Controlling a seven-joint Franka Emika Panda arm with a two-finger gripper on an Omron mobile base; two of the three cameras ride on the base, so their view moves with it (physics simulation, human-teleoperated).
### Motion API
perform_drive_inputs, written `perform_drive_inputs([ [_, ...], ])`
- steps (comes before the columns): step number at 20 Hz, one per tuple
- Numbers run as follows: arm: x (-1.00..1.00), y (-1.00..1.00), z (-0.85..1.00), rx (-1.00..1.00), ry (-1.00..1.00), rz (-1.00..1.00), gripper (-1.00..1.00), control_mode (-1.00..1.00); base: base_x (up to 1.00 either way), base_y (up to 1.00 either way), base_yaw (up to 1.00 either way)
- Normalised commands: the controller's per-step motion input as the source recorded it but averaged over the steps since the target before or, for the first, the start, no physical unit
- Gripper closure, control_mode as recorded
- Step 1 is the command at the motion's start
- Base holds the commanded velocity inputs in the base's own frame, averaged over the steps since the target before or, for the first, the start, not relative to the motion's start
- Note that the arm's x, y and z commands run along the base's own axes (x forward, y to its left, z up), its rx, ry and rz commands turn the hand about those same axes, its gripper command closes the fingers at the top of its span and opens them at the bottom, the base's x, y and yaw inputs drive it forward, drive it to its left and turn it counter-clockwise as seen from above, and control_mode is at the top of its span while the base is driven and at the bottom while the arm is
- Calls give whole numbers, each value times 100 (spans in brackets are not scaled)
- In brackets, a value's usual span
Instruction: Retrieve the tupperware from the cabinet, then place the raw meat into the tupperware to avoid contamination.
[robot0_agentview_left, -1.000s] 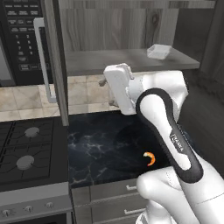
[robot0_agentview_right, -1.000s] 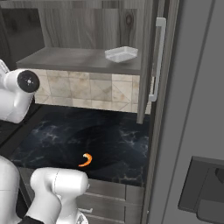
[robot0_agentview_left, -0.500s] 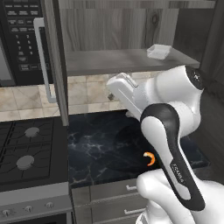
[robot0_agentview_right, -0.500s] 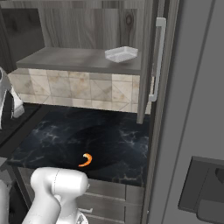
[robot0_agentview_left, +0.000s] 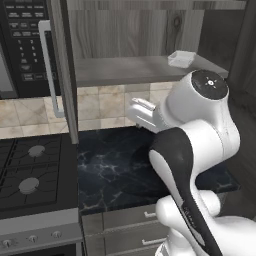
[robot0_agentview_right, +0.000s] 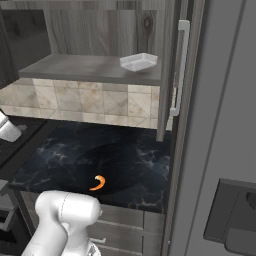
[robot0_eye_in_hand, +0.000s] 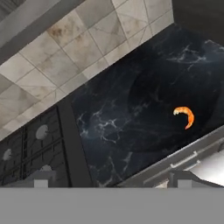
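While the cabinet (robot0_agentview_left: 150, 35) already stands open in the left base view, the tupperware (robot0_agentview_left: 182, 58) sits on its shelf toward the right end, so I'd say we're at the retrieval step, nothing fetched yet. The gripper (robot0_agentview_left: 141, 112) hangs well below that shelf, in front of the tiled backsplash (robot0_agentview_left: 95, 107); from this angle I can't really make out the fingers. The tub looks like thin, milky plastic, shallow, with a little rim. The shelf is matte grey-brown wood grain.

From the right base view, same tub (robot0_agentview_right: 138, 62) near the open door's silver bar handle (robot0_agentview_right: 179, 70), and the raw meat (robot0_agentview_right: 98, 183) lies on the countertop (robot0_agentview_right: 60, 150), well apart from the tub and a level below. It's a small orange crescent, shrimp-ish. The counter is glossy black marble with white veining.

In the hand view, the camera looks down at the meat (robot0_eye_in_hand: 185, 116) and a stove grate (robot0_eye_in_hand: 30, 148). Both fingertips sit far apart at the bottom edge with nothing between them, so spread wide and empty. Next move, I reckon: lift and turn the hand up to shelf level, then straddle that thin rim carefully, since it looks light enough to skid.
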Motion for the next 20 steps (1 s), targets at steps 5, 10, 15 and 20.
perform_drive_inputs([
  [5, -13, -44, 0, -24, 14, -16, -100, -100, 0, 0, 0],
  [10, 7, -43, 2, -19, 17, -17, -100, -100, 0, 0, 0],
  [15, 31, -34, 14, -11, 16, -13, -100, -100, 0, 0, 0],
  [20, 33, -37, 11, -3, 5, -9, -100, -100, 0, 0, 0],
])
